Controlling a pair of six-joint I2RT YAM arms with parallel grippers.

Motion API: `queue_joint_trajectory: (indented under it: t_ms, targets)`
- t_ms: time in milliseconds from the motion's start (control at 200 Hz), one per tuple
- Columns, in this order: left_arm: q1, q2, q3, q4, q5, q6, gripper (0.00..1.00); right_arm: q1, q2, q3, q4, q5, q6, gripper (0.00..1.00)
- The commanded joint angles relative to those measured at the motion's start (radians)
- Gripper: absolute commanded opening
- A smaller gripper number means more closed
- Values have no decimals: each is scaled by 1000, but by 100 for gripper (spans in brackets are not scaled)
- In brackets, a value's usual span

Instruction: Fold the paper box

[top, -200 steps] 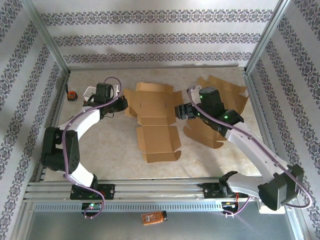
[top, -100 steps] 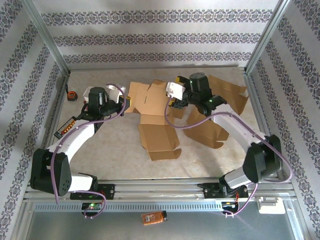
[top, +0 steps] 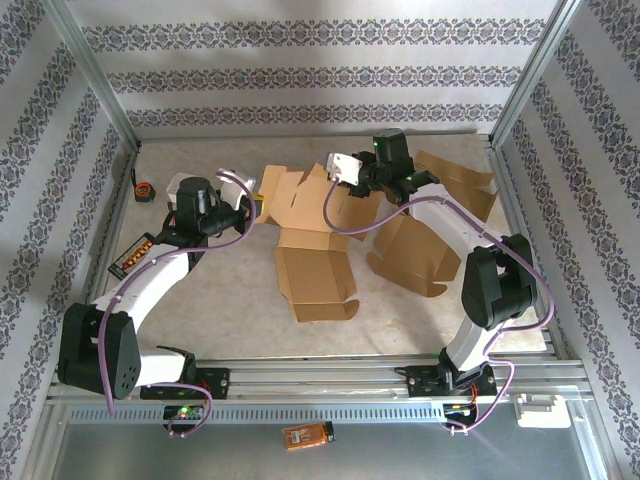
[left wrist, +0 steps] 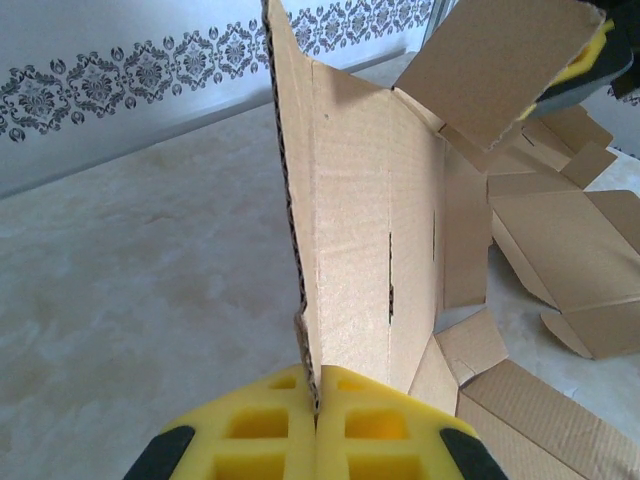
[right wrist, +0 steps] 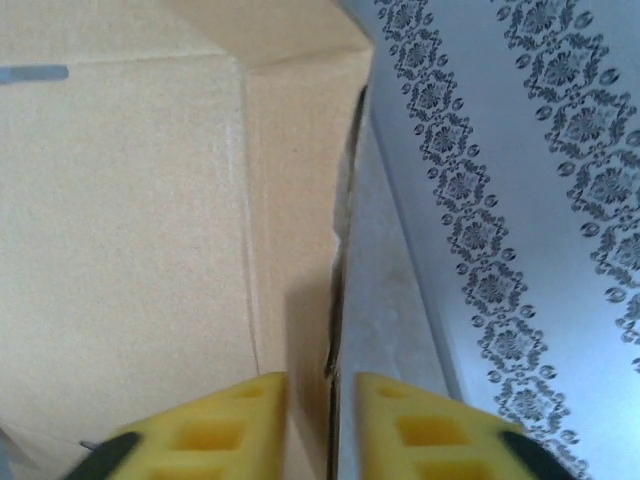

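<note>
The paper box (top: 315,265) is a brown cardboard blank lying in the middle of the table, its far panels lifted. My left gripper (top: 250,212) is at its left far corner. In the left wrist view that gripper (left wrist: 316,385) is shut on the edge of a side flap (left wrist: 350,220), which stands upright. My right gripper (top: 352,188) reaches in from the far right. Its yellow pads (right wrist: 245,420) straddle the thin edge of the opposite flap (right wrist: 150,230), with a small gap on each side of the cardboard.
More flat cardboard blanks (top: 430,240) lie to the right under the right arm. A tape measure (top: 146,190) and a white container (top: 182,183) sit at the far left, and an orange tool (top: 135,255) lies by the left rail. The patterned back wall is close behind.
The right arm swung from the box's right side to its far edge and its jaws narrowed around the flap. The far panels rose off the table. The left gripper stayed shut.
</note>
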Motion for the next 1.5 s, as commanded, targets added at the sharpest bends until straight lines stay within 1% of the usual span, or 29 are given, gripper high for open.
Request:
queue_joint_trajectory:
  t_ms: [0,60,70,95,155,235,270,325,385,420,525,595,645,740,829,899,974,1029,1119,1249,1414,1494]
  targets:
    - [-18,-22,-1,65,-13,22,0,-8,1,5,14,-54,-4,15]
    - [-20,-21,9,53,-57,2,0,-5,-16,-5,26,-37,1,12]
    - [-21,-22,10,51,-66,-4,2,-4,-21,-7,31,-33,2,12]
    - [-22,-24,13,47,-91,-25,11,-1,-30,-14,44,-20,4,12]
    - [-23,-39,26,25,-176,-119,43,9,-61,-41,92,31,-3,10]
    - [-22,-74,54,-58,-275,-317,74,34,-96,-83,172,140,-40,11]
    - [-22,-93,70,-111,-288,-410,82,46,-104,-95,201,197,-69,11]
    - [-22,-124,88,-183,-279,-548,86,68,-106,-110,251,299,-119,11]
    - [-24,-158,83,-207,-231,-691,87,91,-100,-124,333,409,-165,11]
    - [-25,-179,72,-194,-206,-778,85,101,-95,-131,366,454,-195,11]
    - [-36,-229,8,-55,-164,-1033,73,137,-67,-149,490,575,-273,9]
    - [-48,-233,2,4,-162,-1132,67,165,-39,-172,593,656,-336,7]
    - [-62,-218,27,-2,-167,-1158,64,180,-11,-188,679,710,-375,7]
    - [-99,-163,89,-44,-180,-1149,61,207,35,-213,797,774,-407,6]
    - [-116,-86,125,-47,-184,-1159,59,230,65,-237,860,797,-404,6]
    - [-118,-23,136,-28,-187,-1200,58,243,82,-252,880,805,-394,6]
    - [-119,38,132,47,-189,-1254,58,253,96,-265,889,808,-382,7]
    - [-118,88,127,140,-185,-1286,58,259,105,-275,896,814,-374,7]
    - [-118,171,126,270,-175,-1352,63,270,118,-290,902,823,-367,7]
    - [-119,296,132,473,-158,-1457,69,282,127,-301,902,834,-344,7]
    - [-119,458,143,738,-149,-1634,70,287,132,-305,895,834,-327,7]
    - [-119,517,154,825,-154,-1679,70,288,133,-306,884,831,-314,8]
